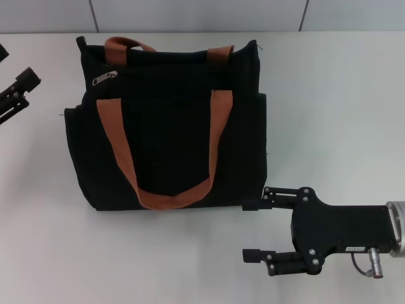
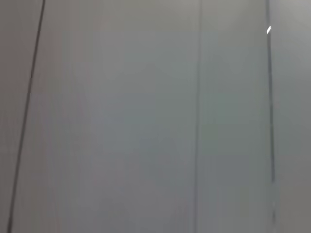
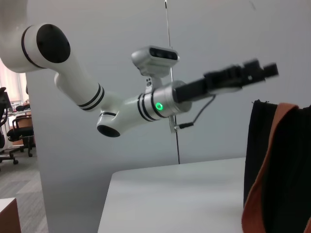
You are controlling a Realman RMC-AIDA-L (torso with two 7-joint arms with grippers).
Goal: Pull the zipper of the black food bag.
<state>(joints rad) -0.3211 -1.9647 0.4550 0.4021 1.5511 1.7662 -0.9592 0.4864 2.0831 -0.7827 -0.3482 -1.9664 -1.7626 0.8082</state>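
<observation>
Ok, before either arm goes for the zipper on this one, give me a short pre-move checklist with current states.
1. Zipper pull visible, nothing over it: ok, at the bag's far left corner.
2. Black food bag standing upright on the white table: ok.
3. Brown handle off the zip line: ok, it lies across the bag's front.
4. Right gripper open: ok, beside the bag's near right corner.
5. Left gripper near the zipper: not ok, at the left edge, apart from the bag.
6. Left gripper open: ok.
</observation>
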